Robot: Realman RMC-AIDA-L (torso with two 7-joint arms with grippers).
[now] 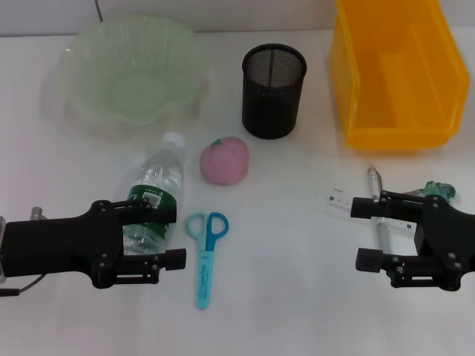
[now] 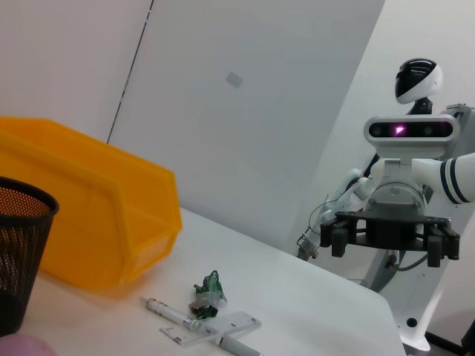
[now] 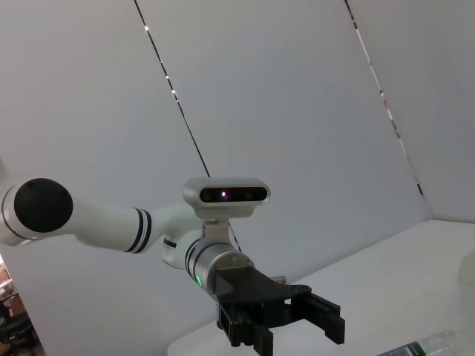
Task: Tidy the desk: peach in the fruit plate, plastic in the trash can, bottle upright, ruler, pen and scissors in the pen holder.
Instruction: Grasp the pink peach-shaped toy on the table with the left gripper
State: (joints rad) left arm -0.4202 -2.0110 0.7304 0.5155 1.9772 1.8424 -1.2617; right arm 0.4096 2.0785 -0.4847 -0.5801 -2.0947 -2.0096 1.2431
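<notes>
**Desk untouched, both grippers poised with jaws apart**

Nothing appears sorted yet, and the holder (image 1: 274, 90), the black mesh cup at the back centre, serves as the landmark.

The yellow bin (image 1: 397, 74) sits just right of the holder, its mouth facing up; it is presumably the trash can, placed on the right arm's side. The pale green plate (image 1: 130, 74) lies well left of the holder, bare inside, within the left arm's reach.

The left gripper (image 1: 172, 236) hovers left and forward of the holder, released, its fingers reaching over the lower part of the bottle (image 1: 154, 202). The bottle lies on its side, cap pointing back toward the plate, so a grasp across its body would let the arm tip it upright. The right gripper (image 1: 364, 234) hangs right and forward of the holder, also slack, straddling the pen (image 1: 378, 211).

The peach (image 1: 225, 159) rests just forward and left of the holder, free of any hand. The scissors (image 1: 205, 256) lie further forward, handles toward the holder. The clear ruler (image 1: 349, 202) lies under the pen, crossing it, forward and right of the holder. The plastic (image 1: 439, 189), a small crumpled green scrap, sits furthest right; it seems to touch the ruler's end, though the gripper hides that.
</notes>
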